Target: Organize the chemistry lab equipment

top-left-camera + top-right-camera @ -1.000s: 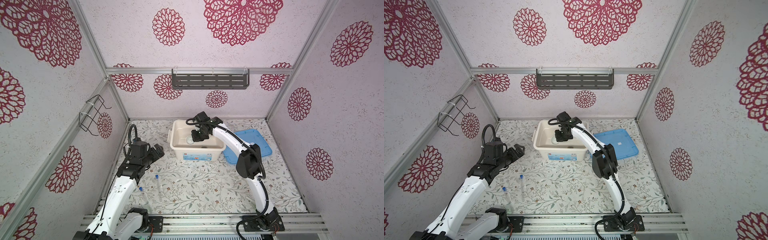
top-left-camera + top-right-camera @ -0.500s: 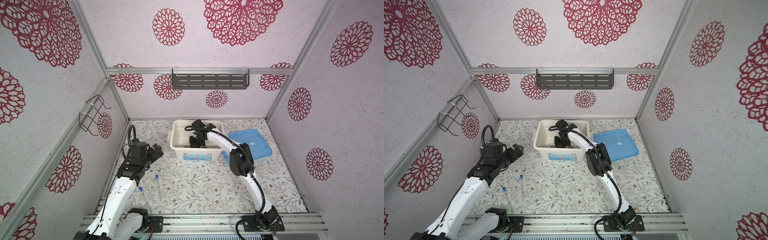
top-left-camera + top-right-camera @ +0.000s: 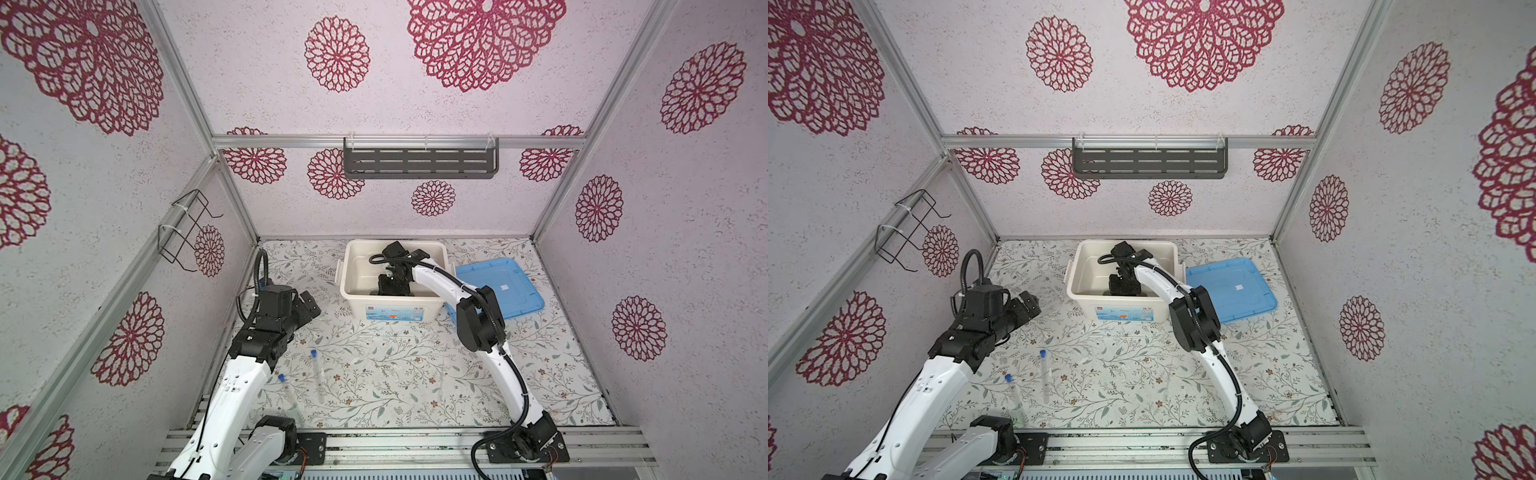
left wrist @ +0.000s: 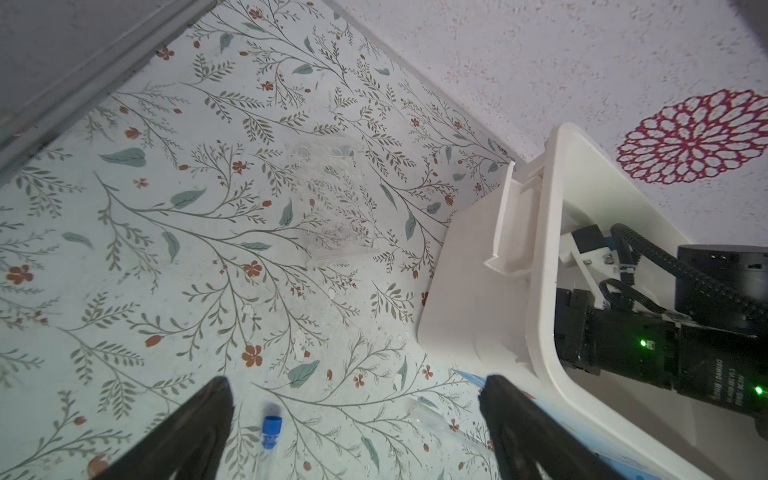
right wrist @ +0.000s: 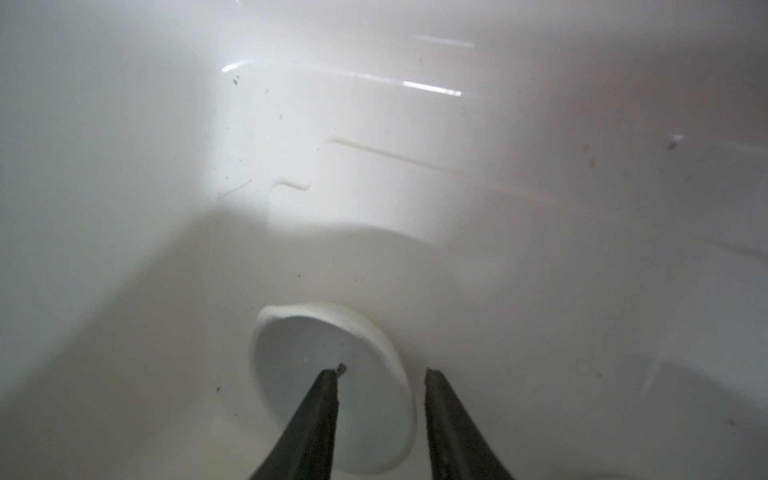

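R claw point(image 5: 382, 370) apart, astride rim of small white dish point(image 5: 316, 345) on bin point(image 3: 344, 270) floor, far centre. If I lift crooked, I could hook rim, flip dish. L claw point(image 4: 353, 380) wide apart, left of bin.

Dish point(image 5: 299, 345) in the bin point(image 3: 347, 274) right under the right gripper point(image 5: 382, 370), lid point(image 3: 498, 286) outside to its right; rack point(image 4: 332, 208) on the surface point(image 3: 395, 374) ahead of the left gripper point(image 4: 356, 380), two tubes point(image 3: 317, 376) near it.

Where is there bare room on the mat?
Bare: floral mat front right, between flat blue plastic lid and front edge. Crowded: two clear blue-capped tubes front left; left gripper and clear rack beside the white plastic bin; right gripper and small white round dish inside.
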